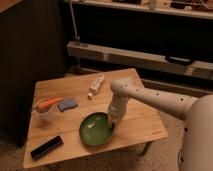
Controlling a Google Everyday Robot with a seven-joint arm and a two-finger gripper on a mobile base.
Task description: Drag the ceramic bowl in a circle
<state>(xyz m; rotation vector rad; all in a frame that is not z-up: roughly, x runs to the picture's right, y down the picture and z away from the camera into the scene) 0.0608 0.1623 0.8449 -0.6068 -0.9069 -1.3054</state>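
Bowl: the ceramic bowl (95, 130), wide, shallow and round, glazed a glossy green with a darker rim, is being dragged over the table near its front edge; a pale glint shows on the inner glaze.

Gripper: the gripper (113, 121) is down at the bowl's right rim, touching it; whether it is parted, closed or clamped on the rim cannot be told.

Arm: a smooth white arm (150, 98), dotted with small dark marks, reaches in from the right of the bowl and bends straight down to the rim.

Table: a small square table (137, 122) of pale wood, its planks showing grain, carries the bowl and everything around it.

Cup: a small clear cup (46, 112) stands well to the left of the bowl, with an orange item (50, 102) lying across its top.

Sponge: a soft blue-grey pad (67, 104), rectangular, lies behind and left of the bowl, just beside the cup.

Bottle: a slim white bottle (96, 85) lies on its side behind the bowl; any writing on it is too small to read.

Box: a long, flat black box (46, 147) lies left of the bowl, at the table's front corner.

Backdrop: grey metal shelving (140, 54) runs across, well behind the bowl.
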